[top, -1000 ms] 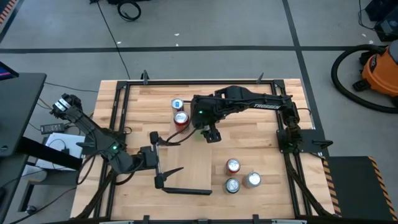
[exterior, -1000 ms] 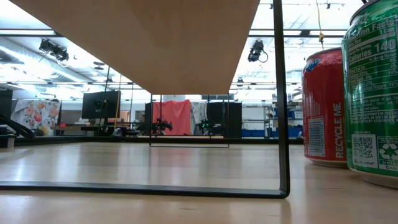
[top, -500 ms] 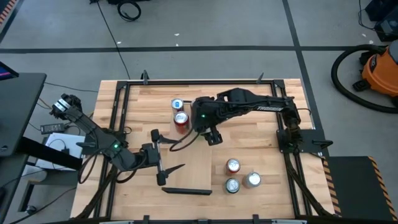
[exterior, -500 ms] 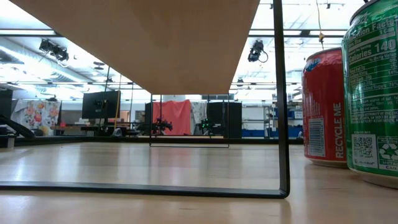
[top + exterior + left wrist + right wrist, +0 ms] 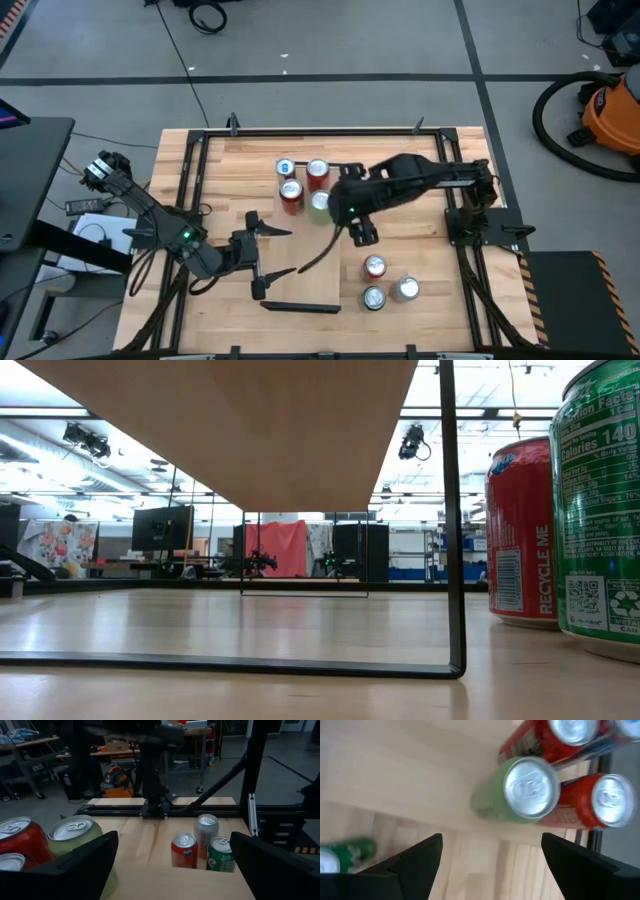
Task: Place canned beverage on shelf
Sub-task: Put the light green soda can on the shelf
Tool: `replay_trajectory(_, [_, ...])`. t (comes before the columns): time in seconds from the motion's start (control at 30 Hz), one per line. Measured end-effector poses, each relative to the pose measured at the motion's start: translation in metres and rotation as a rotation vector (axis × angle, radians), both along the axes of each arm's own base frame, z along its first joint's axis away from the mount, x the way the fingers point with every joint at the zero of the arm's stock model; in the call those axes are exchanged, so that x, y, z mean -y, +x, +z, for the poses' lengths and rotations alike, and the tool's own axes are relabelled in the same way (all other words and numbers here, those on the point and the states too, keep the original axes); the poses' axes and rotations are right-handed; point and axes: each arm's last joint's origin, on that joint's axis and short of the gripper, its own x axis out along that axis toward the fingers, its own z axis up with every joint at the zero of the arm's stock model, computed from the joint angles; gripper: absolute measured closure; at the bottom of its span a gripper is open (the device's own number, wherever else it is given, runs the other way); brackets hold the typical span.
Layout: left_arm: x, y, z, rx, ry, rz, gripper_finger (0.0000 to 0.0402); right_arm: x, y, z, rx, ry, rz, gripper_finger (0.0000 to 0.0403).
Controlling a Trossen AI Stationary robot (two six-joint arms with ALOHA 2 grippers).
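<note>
Right gripper (image 5: pixel 361 234) hovering empty beside shelf (image 5: pixel 310 235) cans.
Its fingers (image 5: pixel 410 865) are gaping wide; left gripper (image 5: pixel 268 253) fingers are also spread.

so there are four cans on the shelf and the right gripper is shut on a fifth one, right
Not quite. The right gripper holds nothing: the right wrist view shows its fingers spread wide with only bare wood between them, hanging beside the cans. The rest stands: the high view shows four cans on the shelf, blue, two red and light green.
</note>
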Motion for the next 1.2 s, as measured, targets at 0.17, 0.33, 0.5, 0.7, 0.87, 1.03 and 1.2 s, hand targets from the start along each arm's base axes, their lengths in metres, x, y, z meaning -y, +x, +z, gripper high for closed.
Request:
replay_trajectory(0.17, [0.0,0.0,0.0,0.005,-0.004,0.003,0.0006,-0.02,-0.022,0.007,0.035,-0.034,-0.031,0.0054])
replay_trajectory(0.33, [-0.004,0.005,0.0,0.018,-0.021,0.025,0.0006,-0.038,-0.043,-0.002,0.055,-0.042,-0.051,0.0054])
replay_trajectory(0.5, [-0.012,0.014,0.0,0.029,-0.03,0.069,0.0006,-0.047,-0.067,-0.024,0.1,-0.074,-0.088,0.0054])
replay_trajectory(0.7, [-0.024,0.02,0.0,0.032,-0.024,0.115,0.0006,-0.049,-0.096,-0.054,0.29,-0.025,-0.146,0.0054])
replay_trajectory(0.87, [-0.026,0.024,0.002,0.025,0.057,0.013,0.0006,-0.051,-0.099,-0.09,0.473,0.037,-0.114,0.0054])
replay_trajectory(1.03, [-0.025,0.027,0.003,0.025,0.165,-0.163,0.0006,-0.051,-0.091,-0.128,0.571,0.063,-0.076,0.0054])
replay_trajectory(1.2, [-0.037,0.033,0.004,0.028,0.177,-0.174,0.0006,-0.046,-0.08,-0.145,0.636,0.057,-0.069,0.0054])
